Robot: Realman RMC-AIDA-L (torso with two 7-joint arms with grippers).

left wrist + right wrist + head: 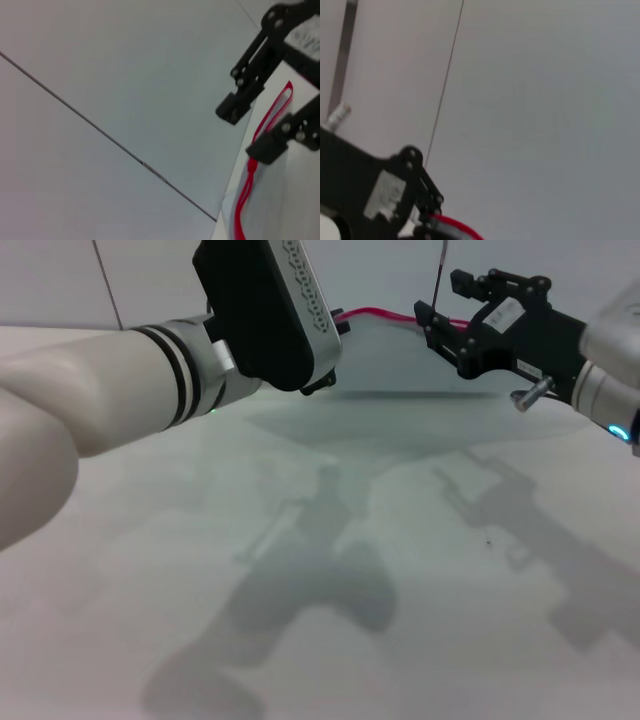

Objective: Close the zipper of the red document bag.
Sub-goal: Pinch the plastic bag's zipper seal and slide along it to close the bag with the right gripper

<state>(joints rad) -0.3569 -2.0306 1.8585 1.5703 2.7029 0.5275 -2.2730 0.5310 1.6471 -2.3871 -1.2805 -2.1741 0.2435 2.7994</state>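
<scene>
Nearest the robot, the table (330, 620) lies bare, crossed only by arm shadows. Farther back is the clear bag (400, 370), its red zipper (385, 314) along the far edge. The left gripper (318, 380) is at the bag's left end, probably to hold it; I cannot tell how its fingers stand. The right gripper (432, 322) has its fingers spread astride the zipper near the slider, likely lining up to pinch it.

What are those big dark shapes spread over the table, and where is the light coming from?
Head view: they are shadows on the table, one cast by the arm with the left claw, one by the arm with the right claw; they fall towards the camera, so light probably comes from above and beyond. Neither wrist view shows them.
</scene>
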